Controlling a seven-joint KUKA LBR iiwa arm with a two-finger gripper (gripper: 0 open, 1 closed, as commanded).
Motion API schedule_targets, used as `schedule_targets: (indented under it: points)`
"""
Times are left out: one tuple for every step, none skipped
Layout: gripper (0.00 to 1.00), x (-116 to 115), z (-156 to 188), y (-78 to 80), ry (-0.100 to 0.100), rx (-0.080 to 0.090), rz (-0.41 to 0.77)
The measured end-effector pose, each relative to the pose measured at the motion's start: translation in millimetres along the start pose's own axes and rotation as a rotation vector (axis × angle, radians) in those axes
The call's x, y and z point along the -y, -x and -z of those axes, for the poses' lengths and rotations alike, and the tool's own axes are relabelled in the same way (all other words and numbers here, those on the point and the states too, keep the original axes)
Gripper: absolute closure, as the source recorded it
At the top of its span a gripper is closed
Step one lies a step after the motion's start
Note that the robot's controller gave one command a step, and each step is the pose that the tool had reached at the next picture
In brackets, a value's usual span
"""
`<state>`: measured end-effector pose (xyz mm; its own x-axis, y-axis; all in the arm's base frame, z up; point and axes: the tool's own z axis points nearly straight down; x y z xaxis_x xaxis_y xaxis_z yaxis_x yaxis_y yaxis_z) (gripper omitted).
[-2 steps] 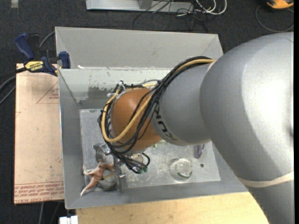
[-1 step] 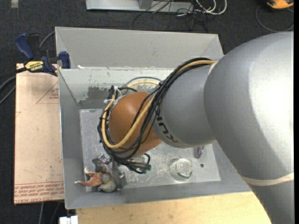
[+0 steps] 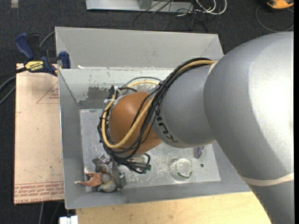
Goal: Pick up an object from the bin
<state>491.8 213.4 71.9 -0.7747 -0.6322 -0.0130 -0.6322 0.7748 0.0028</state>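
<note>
Gripper (image 3: 108, 171) first: it is down low in the near-left corner of the grey metal bin (image 3: 70, 139), hanging from a rounded orange cover (image 3: 133, 118) that is looped with black and yellow cables (image 3: 105, 133). From where I stand I cannot tell whether it is apart or together, because the cover and the cables crowd the view of it.

Right under it, and just to its left, lies a small orange-brown toy figure with thin limbs (image 3: 93, 180), stretched out on the bin floor close to the near wall. A pale rounded lump (image 3: 109, 186) lies against the figure's right side, touching it or very nearly so. I cannot make out anything clamped in the gripper.

The figure looks like moulded plastic or rubber. I would judge it light, a little springy and not fragile. Its limbs look thin enough to slip or bend away, so the thicker body in the middle seems the better place to take hold. The near wall leaves little room on that side.

Further right on the floor, well apart from this corner, is a clear round plastic piece (image 3: 181, 168), with a small purple bit (image 3: 199, 151) beyond it near the thick grey arm (image 3: 224, 106).
</note>
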Motion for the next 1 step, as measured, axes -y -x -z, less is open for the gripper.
schedule_targets:
  points:
    - [1.00,-6.1,152.9,4.1,0.000,0.003,-0.056]
